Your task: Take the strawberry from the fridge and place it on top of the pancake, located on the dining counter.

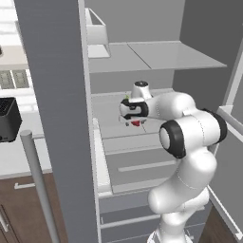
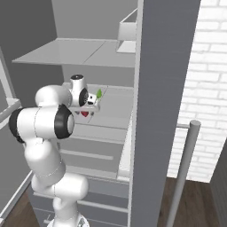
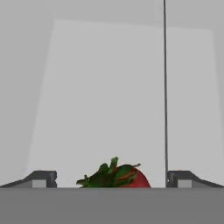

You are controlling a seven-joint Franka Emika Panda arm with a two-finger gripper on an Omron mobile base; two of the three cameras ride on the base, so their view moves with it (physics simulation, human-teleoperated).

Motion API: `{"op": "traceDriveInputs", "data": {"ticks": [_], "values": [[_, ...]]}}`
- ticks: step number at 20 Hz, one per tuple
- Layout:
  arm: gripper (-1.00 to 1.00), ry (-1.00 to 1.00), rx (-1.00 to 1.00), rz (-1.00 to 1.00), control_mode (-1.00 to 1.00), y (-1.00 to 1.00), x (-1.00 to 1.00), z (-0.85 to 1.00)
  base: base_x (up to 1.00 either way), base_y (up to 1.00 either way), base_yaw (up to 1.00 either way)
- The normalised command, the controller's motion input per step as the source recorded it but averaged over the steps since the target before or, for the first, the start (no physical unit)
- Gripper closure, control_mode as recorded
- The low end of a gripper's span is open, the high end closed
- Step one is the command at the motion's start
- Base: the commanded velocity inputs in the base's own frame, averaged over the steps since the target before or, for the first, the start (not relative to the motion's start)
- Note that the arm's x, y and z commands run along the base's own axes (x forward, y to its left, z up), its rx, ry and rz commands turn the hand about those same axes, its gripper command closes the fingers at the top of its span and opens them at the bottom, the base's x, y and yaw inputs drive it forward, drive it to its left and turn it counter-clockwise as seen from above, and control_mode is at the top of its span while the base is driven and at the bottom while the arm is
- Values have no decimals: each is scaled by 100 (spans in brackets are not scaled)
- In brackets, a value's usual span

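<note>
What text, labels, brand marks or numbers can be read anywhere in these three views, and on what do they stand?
None: no readable text, label, brand, number or sign in any view.
The fridge, its shelves and door bins are plain grey.
The strawberry and the robot's gripper carry no markings.
The dark appliance at the left edge shows no legible lettering.

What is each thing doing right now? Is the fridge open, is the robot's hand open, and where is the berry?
Tall matte grey fridge: doors open, pale shelves showing.
Tiny red strawberry with green leafy top: lying on a fridge shelf, between the fingertips, not gripped.
Two-finger end effector: open wide, reaching inside the fridge, holding nothing.
</note>
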Motion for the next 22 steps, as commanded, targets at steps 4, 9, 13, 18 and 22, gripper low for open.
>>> {"op": "traceDriveInputs", "data": {"ticks": [4,9,13,18,22], "values": [[-100,-1,0,0,-100,0,12,0,0,0,0],[100,0,0,0,-100,0,0,-11,0,0,0],[100,0,0,-1,-100,0,-9,-19,0,0,0],[100,0,0,-10,-100,-8,-39,-12,0,0,0],[100,0,0,-11,-100,-6,-48,-1,0,0,0]]}}
